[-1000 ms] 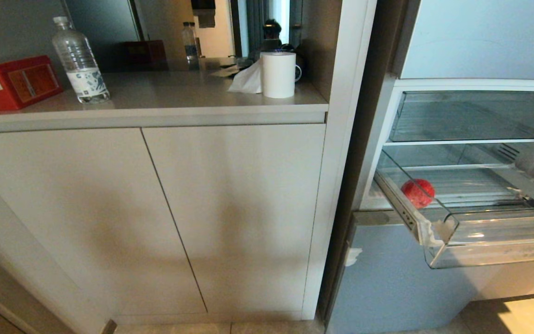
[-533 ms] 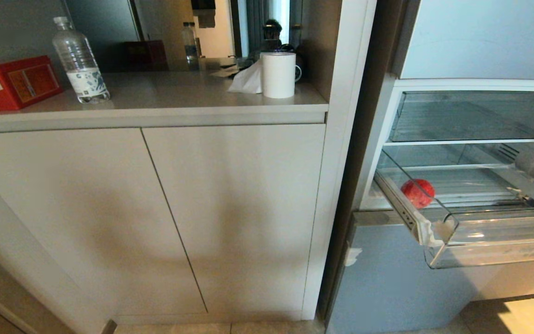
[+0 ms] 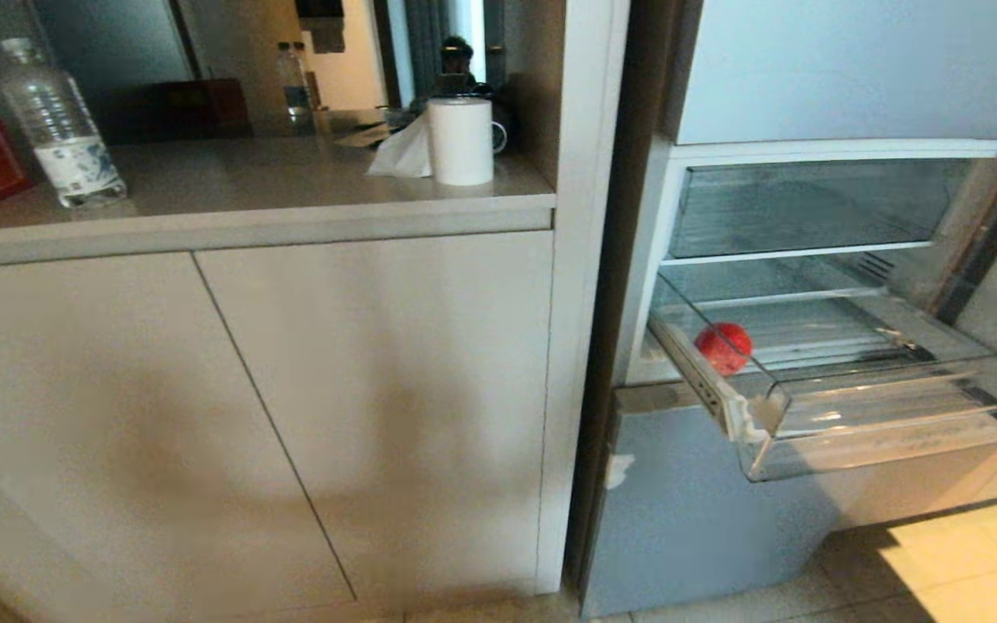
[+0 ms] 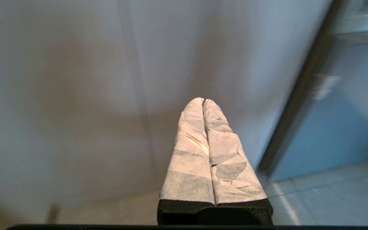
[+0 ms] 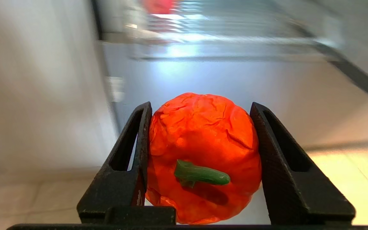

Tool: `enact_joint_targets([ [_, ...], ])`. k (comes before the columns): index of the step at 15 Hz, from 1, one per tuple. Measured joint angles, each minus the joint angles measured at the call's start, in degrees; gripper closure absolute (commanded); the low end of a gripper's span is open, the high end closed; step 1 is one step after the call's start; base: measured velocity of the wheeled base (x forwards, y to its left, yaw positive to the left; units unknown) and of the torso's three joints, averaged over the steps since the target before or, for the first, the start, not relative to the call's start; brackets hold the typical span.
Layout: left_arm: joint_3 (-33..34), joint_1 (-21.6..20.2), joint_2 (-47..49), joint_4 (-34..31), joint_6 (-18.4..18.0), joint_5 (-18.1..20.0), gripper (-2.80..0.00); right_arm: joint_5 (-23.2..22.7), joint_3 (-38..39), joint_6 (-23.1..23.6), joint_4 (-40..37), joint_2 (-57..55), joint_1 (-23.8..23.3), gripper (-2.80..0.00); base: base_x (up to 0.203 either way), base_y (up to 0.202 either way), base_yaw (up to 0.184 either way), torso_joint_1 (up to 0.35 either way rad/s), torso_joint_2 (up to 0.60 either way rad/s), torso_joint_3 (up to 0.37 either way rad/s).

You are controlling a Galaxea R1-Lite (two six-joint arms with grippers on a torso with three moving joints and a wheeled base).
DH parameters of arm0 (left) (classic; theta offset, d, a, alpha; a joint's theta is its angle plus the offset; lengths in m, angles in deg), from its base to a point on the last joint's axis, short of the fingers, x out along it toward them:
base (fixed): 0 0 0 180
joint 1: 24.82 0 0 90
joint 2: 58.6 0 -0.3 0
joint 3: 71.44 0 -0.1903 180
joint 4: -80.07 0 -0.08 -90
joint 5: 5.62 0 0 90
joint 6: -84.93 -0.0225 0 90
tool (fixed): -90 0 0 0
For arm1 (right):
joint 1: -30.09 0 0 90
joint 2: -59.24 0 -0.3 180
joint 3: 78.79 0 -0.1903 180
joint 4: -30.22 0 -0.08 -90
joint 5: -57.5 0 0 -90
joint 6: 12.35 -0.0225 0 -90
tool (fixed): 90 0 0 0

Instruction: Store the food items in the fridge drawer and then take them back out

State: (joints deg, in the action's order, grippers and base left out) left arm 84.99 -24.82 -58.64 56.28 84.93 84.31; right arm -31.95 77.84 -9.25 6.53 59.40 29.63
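One piece stowed: round fruit in fridge drawer | our right tool grips red pepper, drawer ahead and above | left tool closed, empty.

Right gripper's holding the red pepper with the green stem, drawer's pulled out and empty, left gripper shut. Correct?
Not quite: the fridge drawer isn't empty. The head view shows a round red fruit lying in it. The rest stands: the right gripper is clamped on the red pepper, and the left gripper is shut.

I count two red food pieces: one inside the drawer, one seemingly outside it.
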Motion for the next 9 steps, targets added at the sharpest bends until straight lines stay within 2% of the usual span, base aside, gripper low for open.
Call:
enact_joint_targets([
  [9, 0.00, 0.00, 0.00, -0.02, 0.00, 0.00, 0.00, 0.74, 0.00, -2.53, 0.02, -0.02, 0.02, 0.00, 0.000, 0.008, -0.176, 0.000, 0.00, 0.002],
])
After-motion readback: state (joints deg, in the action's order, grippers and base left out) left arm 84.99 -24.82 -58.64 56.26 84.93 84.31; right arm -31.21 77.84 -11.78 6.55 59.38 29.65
